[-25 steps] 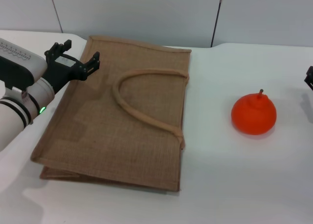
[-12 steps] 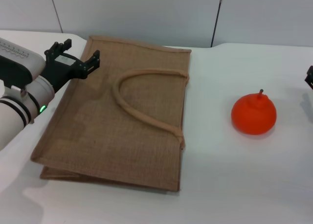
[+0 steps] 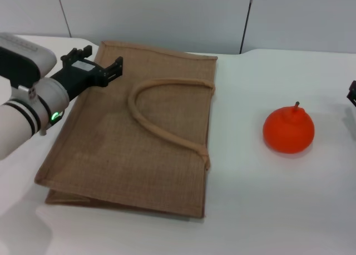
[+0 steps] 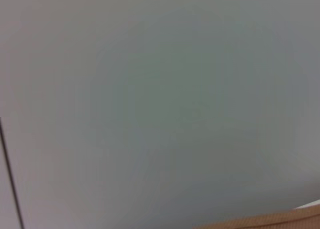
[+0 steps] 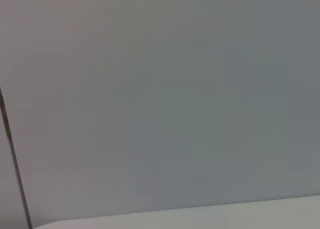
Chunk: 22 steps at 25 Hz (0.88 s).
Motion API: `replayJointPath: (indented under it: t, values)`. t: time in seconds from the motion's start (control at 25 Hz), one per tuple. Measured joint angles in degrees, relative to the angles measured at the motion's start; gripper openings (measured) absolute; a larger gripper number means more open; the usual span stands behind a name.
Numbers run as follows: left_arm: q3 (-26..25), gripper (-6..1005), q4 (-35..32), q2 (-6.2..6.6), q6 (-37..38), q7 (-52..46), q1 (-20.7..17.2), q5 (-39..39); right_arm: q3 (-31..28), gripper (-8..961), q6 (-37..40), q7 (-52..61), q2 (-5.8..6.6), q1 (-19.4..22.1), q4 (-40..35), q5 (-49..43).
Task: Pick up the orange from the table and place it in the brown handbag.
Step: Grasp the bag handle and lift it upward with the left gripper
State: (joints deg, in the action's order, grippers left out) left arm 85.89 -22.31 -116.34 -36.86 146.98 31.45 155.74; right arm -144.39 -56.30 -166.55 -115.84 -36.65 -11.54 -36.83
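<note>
Since the earlier frame, the left gripper (image 3: 94, 69) is seen rotated and shifted over the brown handbag (image 3: 133, 132), fingers spread wide and empty. The orange (image 3: 288, 129) sits untouched on the tabletop (image 3: 267, 210). The bag's mouth likely needs opening next. The right gripper (image 3: 352, 92) is barely visible; its fingers cannot be judged.

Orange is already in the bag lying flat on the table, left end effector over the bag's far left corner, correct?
Not quite. The head view shows the orange on the table, right of the bag, not in it. The rest holds: the bag lies flat, with the left end effector over its far left corner.
</note>
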Motion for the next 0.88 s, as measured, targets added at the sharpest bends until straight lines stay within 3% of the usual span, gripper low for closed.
replayJointPath:
  t: [0.16, 0.28, 0.4, 0.64, 0.88]
  values:
    - [0.4, 842, -11.7, 0.0, 6.0, -9.1, -4.6, -10.8, 0.0, 895, 0.1, 0.0, 0.01, 0.0, 0.0, 0.0]
    - [3.2, 842, -23.5, 0.03, 13.5, -17.7, -9.0, -20.3, 0.0, 895, 0.2, 0.0, 0.0, -0.1, 0.0, 0.0]
    - [5.8, 842, -30.1, 0.33, 17.4, -25.6, -11.4, -27.8, 0.0, 895, 0.2, 0.0, 0.0, 0.0, 0.0, 0.0]
    - [6.7, 843, -35.9, 1.3, 14.8, -50.5, -12.6, -48.0, 0.0, 895, 0.4, -0.1, 0.06, 0.0, 0.0, 0.0]
    - [1.7, 842, -36.8, 1.87, 6.4, -71.1, -9.4, -69.1, 0.0, 895, 0.5, -0.1, 0.09, -0.1, 0.0, 0.0]
